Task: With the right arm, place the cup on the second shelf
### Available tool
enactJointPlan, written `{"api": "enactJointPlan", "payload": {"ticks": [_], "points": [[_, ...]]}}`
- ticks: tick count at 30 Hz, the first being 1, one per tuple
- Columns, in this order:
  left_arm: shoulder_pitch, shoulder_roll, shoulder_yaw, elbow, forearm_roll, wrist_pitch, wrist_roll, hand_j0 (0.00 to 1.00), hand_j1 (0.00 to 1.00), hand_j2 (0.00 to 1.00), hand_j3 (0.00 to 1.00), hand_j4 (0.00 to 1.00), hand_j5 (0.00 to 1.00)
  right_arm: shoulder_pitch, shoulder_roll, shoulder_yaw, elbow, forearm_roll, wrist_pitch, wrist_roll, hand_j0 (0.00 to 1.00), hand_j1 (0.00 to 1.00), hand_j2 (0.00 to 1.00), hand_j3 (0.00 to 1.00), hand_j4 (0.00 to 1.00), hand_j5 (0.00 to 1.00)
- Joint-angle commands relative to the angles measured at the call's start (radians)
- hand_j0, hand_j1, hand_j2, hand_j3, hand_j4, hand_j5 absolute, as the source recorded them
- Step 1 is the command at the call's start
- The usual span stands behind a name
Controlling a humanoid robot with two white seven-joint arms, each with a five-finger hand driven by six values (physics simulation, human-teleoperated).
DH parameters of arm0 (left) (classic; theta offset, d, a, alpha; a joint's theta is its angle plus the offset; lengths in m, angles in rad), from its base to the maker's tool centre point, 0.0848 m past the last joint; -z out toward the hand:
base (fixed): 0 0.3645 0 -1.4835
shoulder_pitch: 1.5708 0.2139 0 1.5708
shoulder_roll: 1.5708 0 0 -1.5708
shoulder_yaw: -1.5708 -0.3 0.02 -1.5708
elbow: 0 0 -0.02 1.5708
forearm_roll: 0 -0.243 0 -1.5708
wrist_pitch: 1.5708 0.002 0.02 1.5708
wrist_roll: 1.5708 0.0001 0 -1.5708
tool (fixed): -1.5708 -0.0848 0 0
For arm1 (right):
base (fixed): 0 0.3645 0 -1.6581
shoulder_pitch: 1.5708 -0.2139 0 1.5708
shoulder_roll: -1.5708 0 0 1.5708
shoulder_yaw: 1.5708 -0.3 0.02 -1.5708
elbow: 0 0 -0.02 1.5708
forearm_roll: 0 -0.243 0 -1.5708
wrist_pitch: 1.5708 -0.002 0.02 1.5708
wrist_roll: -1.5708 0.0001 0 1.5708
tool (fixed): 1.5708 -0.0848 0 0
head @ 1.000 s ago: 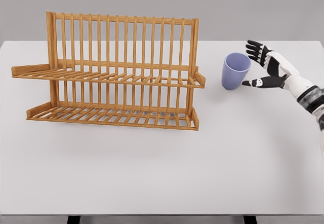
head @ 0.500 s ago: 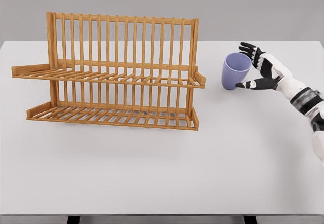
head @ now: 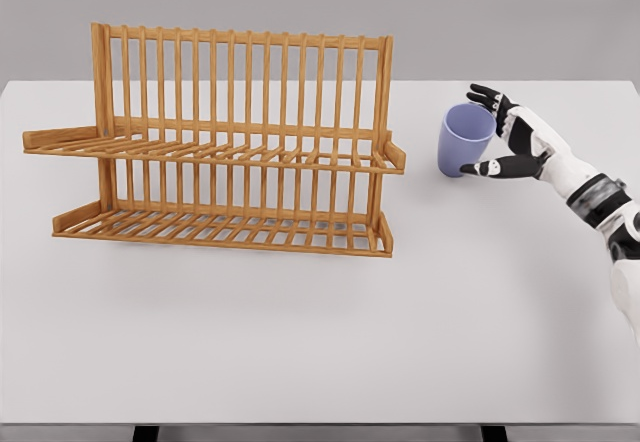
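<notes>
Right hand (head: 505, 142) at the right side of the table (head: 320, 342), arm entering from the lower right edge. Fingers spread wide in a cupped shape around the right flank of the cup (head: 465, 139); the dark fingertips (head: 476, 92) reach over behind the rim, thumb (head: 478, 169) pointing left along the cup's lower side. Thumb tip looks to be at or against the cup wall (contact too close to call from this angle). The grip is not closed; nothing lifted.

Cup: lilac, upright, mouth facing up, standing on the white table just beside the right end of the rack (head: 225, 142), with a clear gap between the two.

Rack: wooden, two tiers of slats with a tall back of upright bars. Upper shelf (head: 210, 152) juts out further left than the lower shelf (head: 220, 230). Both tiers bare. The rack sits on the left and middle part of the table, toward its far side.

Grey wall behind. Left arm does not show.
</notes>
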Motion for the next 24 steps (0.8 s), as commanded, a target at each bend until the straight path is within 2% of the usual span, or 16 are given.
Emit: {"api": "enactJointPlan", "payload": {"ticks": [1,13,14,15,17,24], "points": [[0.0,0.0,0.0,0.0,0.0,0.0,-0.001,1.0,1.0,1.0,1.0,1.0,1.0,0.0,0.001,0.0,0.0,-0.004,0.0,0.001,1.0,1.0,1.0,1.0,1.0,1.0],[0.0,0.0,0.0,0.0,0.0,0.0,-0.001,1.0,1.0,1.0,1.0,1.0,1.0,0.0,0.017,0.0,0.008,-0.004,0.003,0.001,1.0,1.0,1.0,1.0,1.0,1.0],[0.0,0.0,0.0,0.0,0.0,0.0,-0.001,1.0,1.0,1.0,1.0,1.0,1.0,0.0,0.017,0.0,0.008,-0.004,0.003,0.001,0.94,0.94,0.94,0.94,0.94,0.94],[0.0,0.0,0.0,0.0,0.0,0.0,-0.001,1.0,1.0,1.0,1.0,1.0,1.0,0.0,0.017,-0.001,0.008,-0.004,0.003,0.001,0.82,0.82,0.82,0.82,0.82,0.82],[0.0,0.0,-0.001,0.0,0.0,0.0,-0.001,1.0,1.0,1.0,1.0,1.0,1.0,0.0,0.017,-0.001,0.008,-0.004,0.003,0.001,0.72,0.72,0.72,0.72,0.72,0.72],[0.0,0.0,0.0,0.0,0.0,0.0,-0.001,1.0,1.0,1.0,1.0,1.0,1.0,-0.003,0.017,-0.006,0.002,-0.006,0.002,0.001,0.7,0.7,0.7,0.7,0.7,0.7]]}}
